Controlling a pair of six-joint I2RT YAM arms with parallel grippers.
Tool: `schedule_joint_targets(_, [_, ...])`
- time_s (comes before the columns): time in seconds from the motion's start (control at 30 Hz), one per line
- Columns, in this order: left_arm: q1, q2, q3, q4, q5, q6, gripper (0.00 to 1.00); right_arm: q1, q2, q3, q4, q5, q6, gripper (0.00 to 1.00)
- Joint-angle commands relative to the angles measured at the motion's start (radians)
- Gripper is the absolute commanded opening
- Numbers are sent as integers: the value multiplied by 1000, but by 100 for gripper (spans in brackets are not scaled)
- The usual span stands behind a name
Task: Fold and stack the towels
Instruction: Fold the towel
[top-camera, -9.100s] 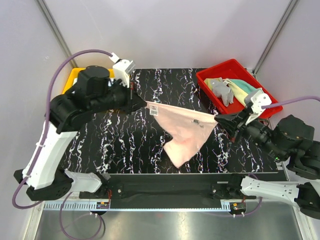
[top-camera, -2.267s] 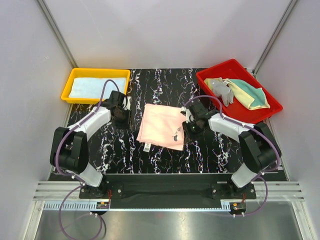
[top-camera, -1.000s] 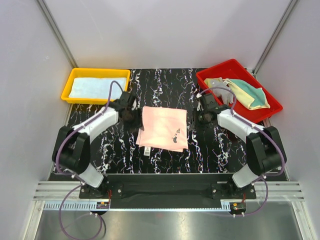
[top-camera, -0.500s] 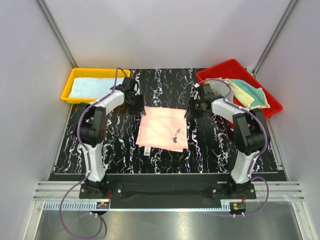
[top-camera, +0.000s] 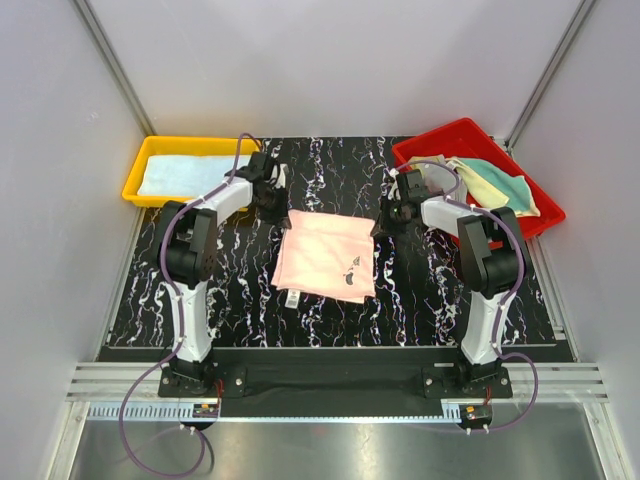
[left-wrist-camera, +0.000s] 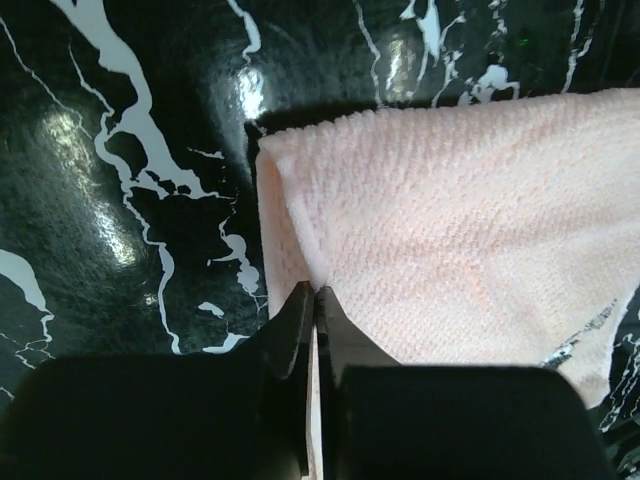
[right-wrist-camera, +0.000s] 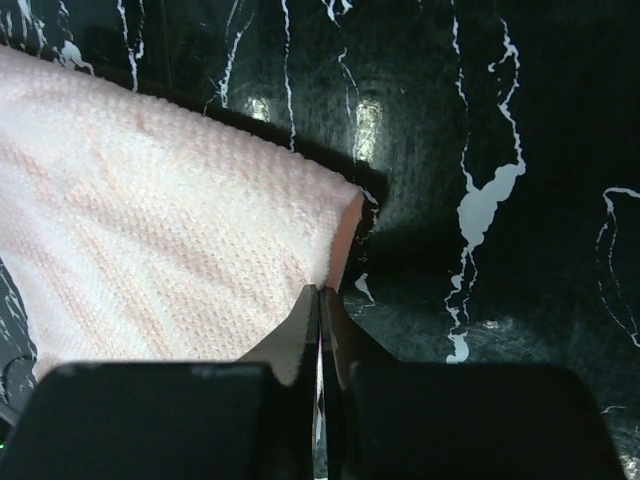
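A folded pink towel (top-camera: 325, 255) with a small dark mark lies flat on the black marbled table (top-camera: 330, 165). My left gripper (top-camera: 277, 210) is at the towel's far left corner and my right gripper (top-camera: 383, 222) at its far right corner. In the left wrist view the left gripper (left-wrist-camera: 313, 292) is shut, pinching the pink towel (left-wrist-camera: 450, 220) at its left edge. The right wrist view has the right gripper (right-wrist-camera: 318, 290) shut on the pink towel (right-wrist-camera: 180, 230) at its right edge. A light blue towel (top-camera: 185, 175) lies folded in the yellow tray (top-camera: 195, 142).
A red tray (top-camera: 470, 128) at the back right holds a grey towel (top-camera: 445, 182) and a yellow and teal-green towel (top-camera: 497, 188). Both arms stretch forward from the near edge, one along each side of the pink towel.
Both grippers have come down to the pink towel's far corners and closed on its edges. The towel has gone from hanging in the air to lying folded on the table.
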Motion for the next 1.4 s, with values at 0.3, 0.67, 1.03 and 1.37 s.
schedule_joint_targets(0.3, [14, 48, 192, -24, 62, 27, 2, -27, -28, 43, 72, -46, -32, 0])
schedule_joint_targets(0.67, [34, -20, 152, -97, -165, -61, 41, -30, -97, 54, -51, -21, 56, 47])
schedule_joint_targets(1.03, [-29, -356, -366, 40, -82, -103, 41, -28, -341, -147, -122, -23, 96, 46])
schedule_joint_targets(1.37, [-141, -364, -486, 7, -238, -157, 31, -30, -435, -272, -112, -41, 72, 43])
